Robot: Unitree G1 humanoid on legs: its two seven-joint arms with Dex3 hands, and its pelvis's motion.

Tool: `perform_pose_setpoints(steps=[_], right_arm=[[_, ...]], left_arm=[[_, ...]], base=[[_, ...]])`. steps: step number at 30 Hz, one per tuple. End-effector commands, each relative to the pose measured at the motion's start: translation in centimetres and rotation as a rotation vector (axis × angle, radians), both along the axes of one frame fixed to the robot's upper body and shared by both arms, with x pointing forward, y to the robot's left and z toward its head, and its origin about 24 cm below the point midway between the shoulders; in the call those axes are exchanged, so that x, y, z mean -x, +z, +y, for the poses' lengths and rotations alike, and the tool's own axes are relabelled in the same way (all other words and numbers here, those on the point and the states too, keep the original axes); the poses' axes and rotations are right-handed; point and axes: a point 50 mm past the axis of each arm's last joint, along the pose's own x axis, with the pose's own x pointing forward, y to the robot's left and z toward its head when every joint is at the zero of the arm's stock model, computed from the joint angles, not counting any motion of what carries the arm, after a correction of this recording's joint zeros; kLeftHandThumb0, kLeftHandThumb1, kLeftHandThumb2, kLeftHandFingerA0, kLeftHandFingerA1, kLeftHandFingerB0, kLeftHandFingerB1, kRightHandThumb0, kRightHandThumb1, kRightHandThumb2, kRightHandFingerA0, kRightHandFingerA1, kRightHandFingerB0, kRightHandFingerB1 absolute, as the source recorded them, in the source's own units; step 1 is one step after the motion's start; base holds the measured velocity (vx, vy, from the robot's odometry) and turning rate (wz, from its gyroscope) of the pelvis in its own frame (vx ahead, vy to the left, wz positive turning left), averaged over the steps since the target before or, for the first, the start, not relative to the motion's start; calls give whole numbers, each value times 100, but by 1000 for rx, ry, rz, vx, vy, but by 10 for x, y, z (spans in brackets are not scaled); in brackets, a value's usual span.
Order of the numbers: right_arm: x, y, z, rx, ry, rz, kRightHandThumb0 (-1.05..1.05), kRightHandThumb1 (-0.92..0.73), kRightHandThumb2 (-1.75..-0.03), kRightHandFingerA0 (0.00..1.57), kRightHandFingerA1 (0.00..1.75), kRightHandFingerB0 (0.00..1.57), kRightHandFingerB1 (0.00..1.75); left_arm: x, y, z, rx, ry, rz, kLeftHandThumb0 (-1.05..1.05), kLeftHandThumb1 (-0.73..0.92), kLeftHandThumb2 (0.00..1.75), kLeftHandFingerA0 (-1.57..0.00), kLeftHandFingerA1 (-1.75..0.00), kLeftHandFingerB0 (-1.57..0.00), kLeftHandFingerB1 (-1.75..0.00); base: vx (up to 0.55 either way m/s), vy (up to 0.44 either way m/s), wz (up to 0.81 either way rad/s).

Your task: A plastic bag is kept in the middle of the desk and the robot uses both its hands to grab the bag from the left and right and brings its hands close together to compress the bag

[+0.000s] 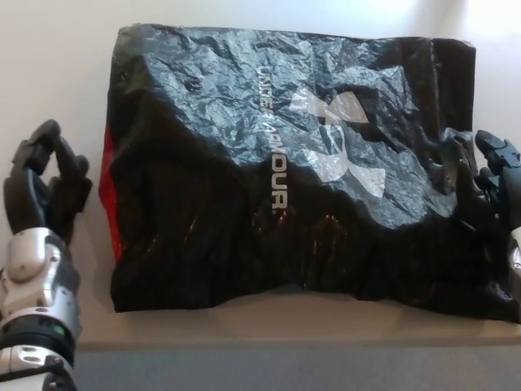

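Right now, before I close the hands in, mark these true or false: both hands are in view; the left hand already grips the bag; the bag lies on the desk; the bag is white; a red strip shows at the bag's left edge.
1. Both hands are in view. True: the left hand and the right hand both show.
2. The left hand already grips the bag. False: it is open beside the plastic bag, apart from it.
3. The bag lies on the desk. True: it rests on the desk.
4. The bag is white. False: it is black with white lettering.
5. A red strip shows at its left edge. True: the red strip.
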Motion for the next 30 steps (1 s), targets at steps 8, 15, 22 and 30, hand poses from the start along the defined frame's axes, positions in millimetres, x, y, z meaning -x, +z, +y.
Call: perform_pose_setpoints(steps=[8,15,22,30], right_arm=[[3,-19,57,-204,115,23,-79,-69,-108,0,23,2,22],[10,-20,104,-185,271,-26,-72,-71,-111,1,39,0,26],[12,-6,136,-143,381,-135,-79,-70,-114,2,43,1,24],[13,22,155,-74,461,-332,-85,-78,-117,6,48,9,25]], left_arm=[[8,-27,-60,70,-120,44,-73,87,115,-4,-46,-9,-41],[11,-32,-90,48,-189,61,-62,92,89,-12,-34,-14,-27],[8,-14,-110,12,-249,-70,-65,89,116,-5,-34,-6,-28],[4,4,-128,-29,-320,-181,-68,89,118,0,-16,0,-19]], base=[[0,0,0],[0,0,0],[0,0,0],[0,0,0]])
